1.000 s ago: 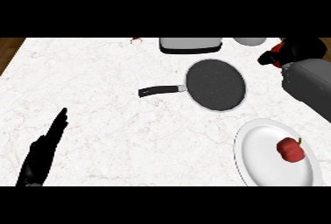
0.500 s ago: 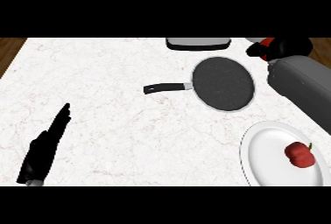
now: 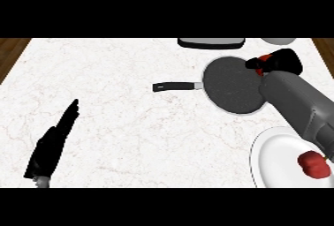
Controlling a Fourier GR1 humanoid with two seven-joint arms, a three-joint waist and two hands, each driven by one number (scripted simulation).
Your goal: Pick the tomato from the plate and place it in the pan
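Note:
The red pepper (image 3: 313, 164) lies on the white plate (image 3: 274, 154) at the lower right, partly behind my right forearm. The black pan (image 3: 231, 86) sits beyond the plate, its handle (image 3: 175, 86) pointing left. My right hand (image 3: 282, 62) hovers at the pan's far right rim, holding the tomato. A small red patch (image 3: 264, 58) shows on it, and that is the tomato. My left hand (image 3: 55, 141) rests open at the lower left, holding nothing.
A dark grey tray-like object (image 3: 210, 43) and a pale grey round object (image 3: 280, 40) stand along the counter's far edge. White marble counter stretches between my left hand and the pan.
My right hand has come back from the counter's far edge toward the pan's rim. The pepper stays on the plate and my left hand has not moved.

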